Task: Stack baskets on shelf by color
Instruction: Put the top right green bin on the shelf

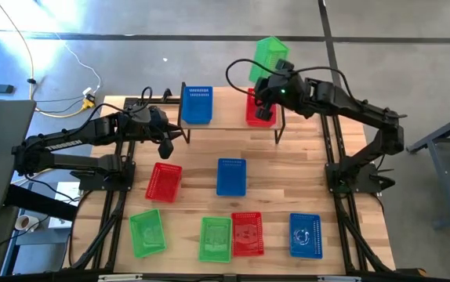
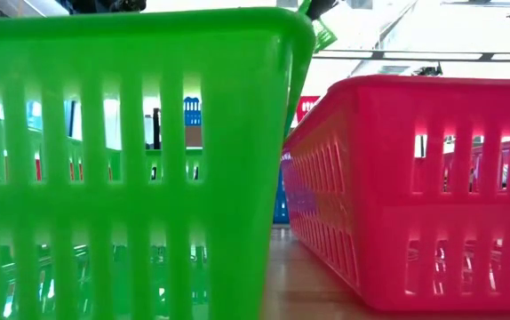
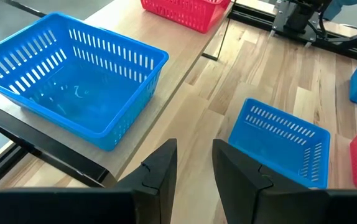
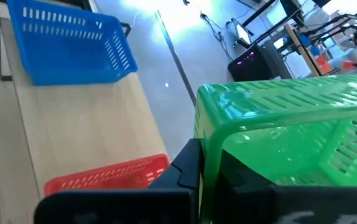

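One tilted green mesh basket

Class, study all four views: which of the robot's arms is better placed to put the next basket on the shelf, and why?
Probably the right. The right gripper already holds a green basket beside the shelf; the left gripper is open and empty.

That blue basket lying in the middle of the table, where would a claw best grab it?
Probably on a rim, from straight above. The blue basket sits upright with its mouth open, nothing inside, and its thin wall fits between two fingers. The left gripper, open, is nearest. The right gripper holds a green basket.
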